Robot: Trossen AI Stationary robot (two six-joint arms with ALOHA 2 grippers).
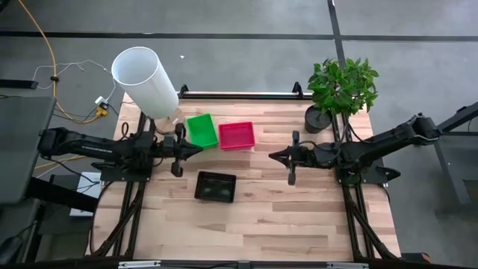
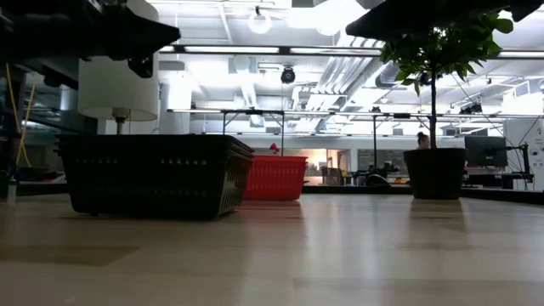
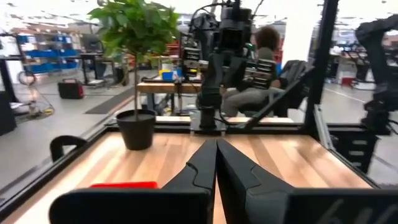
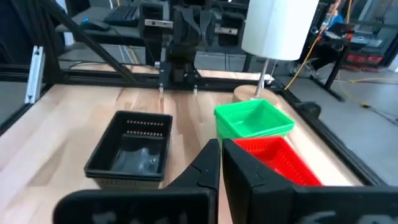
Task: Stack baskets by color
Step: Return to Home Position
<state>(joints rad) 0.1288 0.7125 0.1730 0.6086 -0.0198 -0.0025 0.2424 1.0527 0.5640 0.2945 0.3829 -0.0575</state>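
Observation:
Three baskets rest on their bottoms on the wooden table. A green basket (image 1: 201,130) (image 4: 254,118) and a pink basket (image 1: 236,135) (image 4: 277,158) stand side by side toward the far edge. A black basket (image 1: 216,187) (image 2: 153,174) (image 4: 130,146) stands nearer the middle. My left gripper (image 1: 199,149) (image 3: 216,149) is shut and empty, held level above the table just on the near side of the green basket. My right gripper (image 1: 272,156) (image 4: 221,150) is also shut and empty, to the right of the pink basket, pointing toward the table's left.
A large white cylinder (image 1: 146,72) stands on a foot at the far left corner. A potted green plant (image 1: 340,93) stands at the far right. The near half of the table (image 1: 246,232) is bare wood. A person sits beyond the table (image 3: 264,46).

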